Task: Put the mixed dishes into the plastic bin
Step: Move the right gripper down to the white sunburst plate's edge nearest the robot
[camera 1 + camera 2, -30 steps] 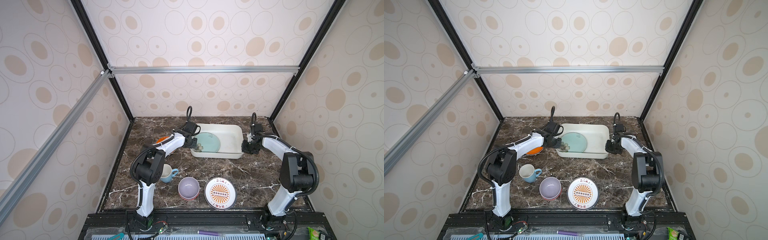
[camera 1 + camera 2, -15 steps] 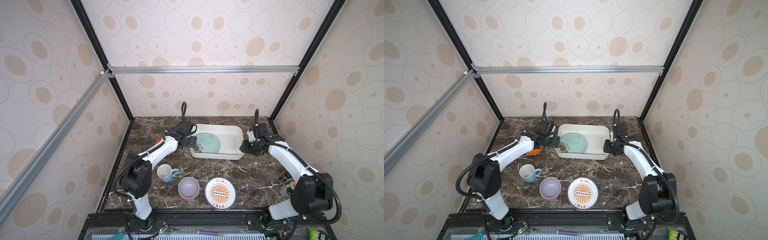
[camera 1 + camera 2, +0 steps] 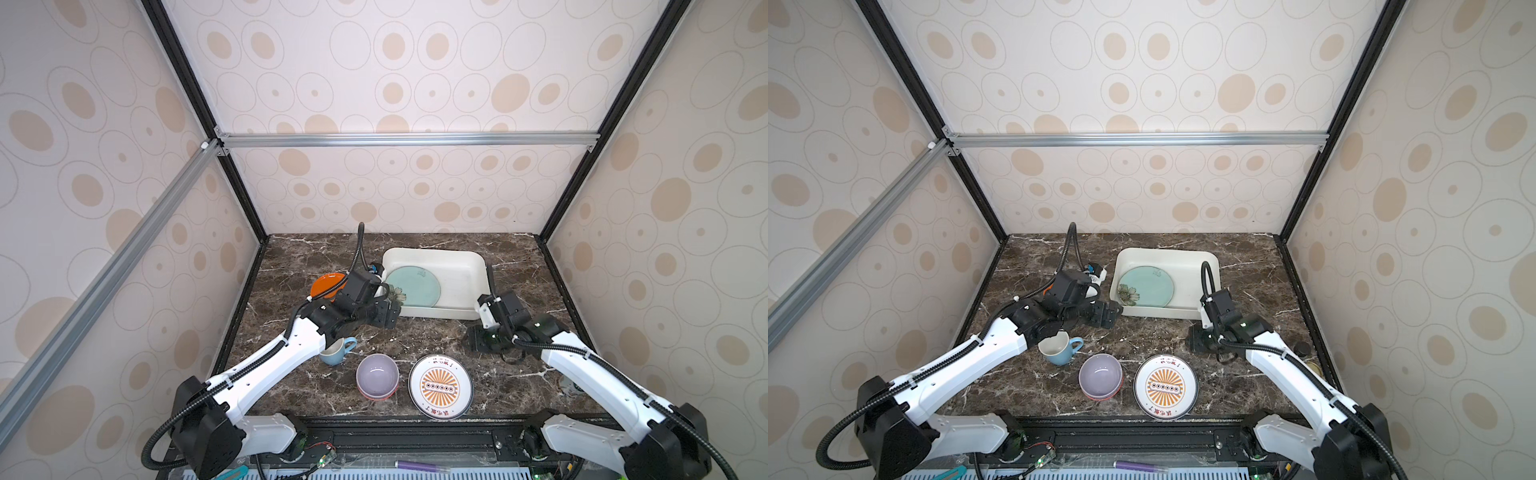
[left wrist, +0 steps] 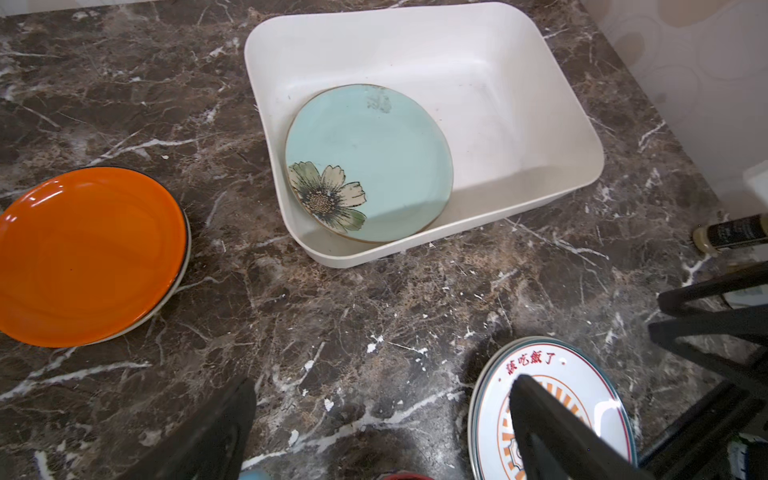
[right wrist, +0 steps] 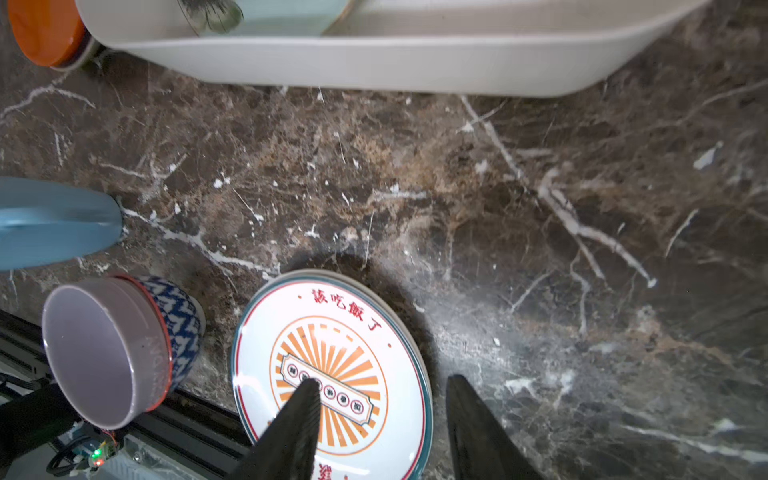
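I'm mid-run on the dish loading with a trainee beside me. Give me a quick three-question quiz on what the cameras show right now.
1. True or false: the mint flower plate lies inside the white plastic bin.
2. The lilac bowl is nested in which thing? A) the red-rimmed patterned bowl B) the blue mug C) the orange plate
3. Short answer: what are the left gripper and the right gripper holding?

Key: 1 true. 2 A. 3 nothing; both stand open and empty.
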Controlling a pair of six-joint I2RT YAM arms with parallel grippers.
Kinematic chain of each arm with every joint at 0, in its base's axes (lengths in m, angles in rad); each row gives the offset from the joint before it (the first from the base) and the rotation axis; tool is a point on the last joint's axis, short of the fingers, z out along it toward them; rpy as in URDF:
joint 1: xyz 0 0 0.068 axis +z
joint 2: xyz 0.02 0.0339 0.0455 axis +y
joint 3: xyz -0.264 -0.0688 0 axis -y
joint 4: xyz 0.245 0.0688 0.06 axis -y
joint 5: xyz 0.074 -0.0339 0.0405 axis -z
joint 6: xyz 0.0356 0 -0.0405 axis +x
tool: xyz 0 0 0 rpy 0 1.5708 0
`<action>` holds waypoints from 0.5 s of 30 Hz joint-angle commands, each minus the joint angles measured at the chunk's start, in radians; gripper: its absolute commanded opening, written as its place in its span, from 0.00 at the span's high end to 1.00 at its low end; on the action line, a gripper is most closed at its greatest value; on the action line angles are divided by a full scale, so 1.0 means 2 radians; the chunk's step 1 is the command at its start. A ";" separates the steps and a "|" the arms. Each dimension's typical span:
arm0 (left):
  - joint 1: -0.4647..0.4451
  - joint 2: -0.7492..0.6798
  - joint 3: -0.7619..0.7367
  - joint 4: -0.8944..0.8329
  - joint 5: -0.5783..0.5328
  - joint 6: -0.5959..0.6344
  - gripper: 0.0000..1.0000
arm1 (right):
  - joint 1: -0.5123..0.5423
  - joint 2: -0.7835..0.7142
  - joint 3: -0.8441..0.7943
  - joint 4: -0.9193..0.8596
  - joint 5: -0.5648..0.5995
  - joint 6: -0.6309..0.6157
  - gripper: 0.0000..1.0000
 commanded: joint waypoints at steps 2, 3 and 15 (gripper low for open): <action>-0.010 -0.008 -0.001 -0.007 -0.004 -0.016 0.03 | 0.059 -0.054 -0.027 -0.034 0.026 0.058 0.48; -0.010 -0.006 -0.001 -0.004 -0.002 -0.016 0.03 | 0.080 -0.064 -0.032 -0.042 0.034 0.070 0.48; -0.011 0.045 0.035 0.015 0.012 0.015 0.01 | 0.319 -0.074 -0.100 -0.050 0.135 0.244 0.49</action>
